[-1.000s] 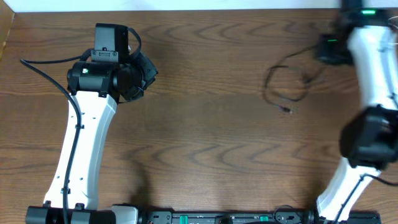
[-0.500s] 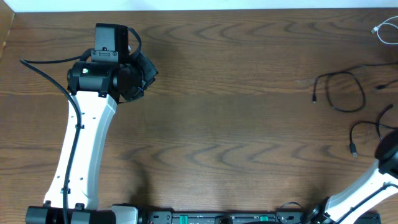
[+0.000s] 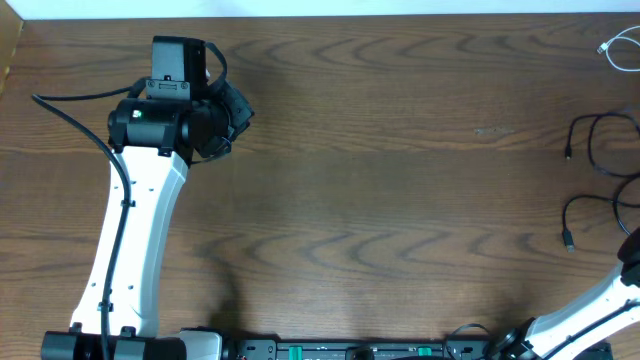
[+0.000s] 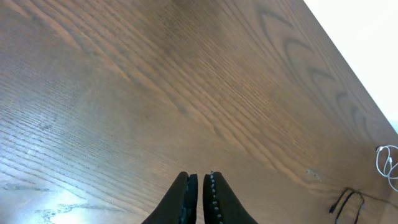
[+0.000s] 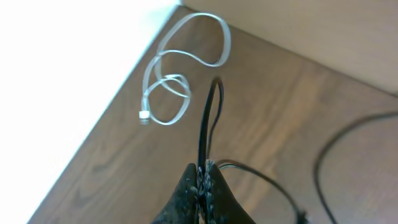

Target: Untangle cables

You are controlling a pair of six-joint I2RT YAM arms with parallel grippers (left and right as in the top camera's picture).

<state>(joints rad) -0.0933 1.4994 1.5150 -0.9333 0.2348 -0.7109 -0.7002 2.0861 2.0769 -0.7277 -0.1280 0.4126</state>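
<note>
Clamped shut, the right gripper (image 5: 202, 177) pinches a doubled strand of the black cable (image 5: 207, 124). Its arm enters at the near right corner of the tabletop (image 3: 400, 200), mostly out of the overhead view. More black loops lie along the right edge. The white cable (image 5: 171, 78) lies coiled in the far right corner, apart. The left gripper (image 4: 199, 193) hovers near the far left, fingers together, empty.
</note>
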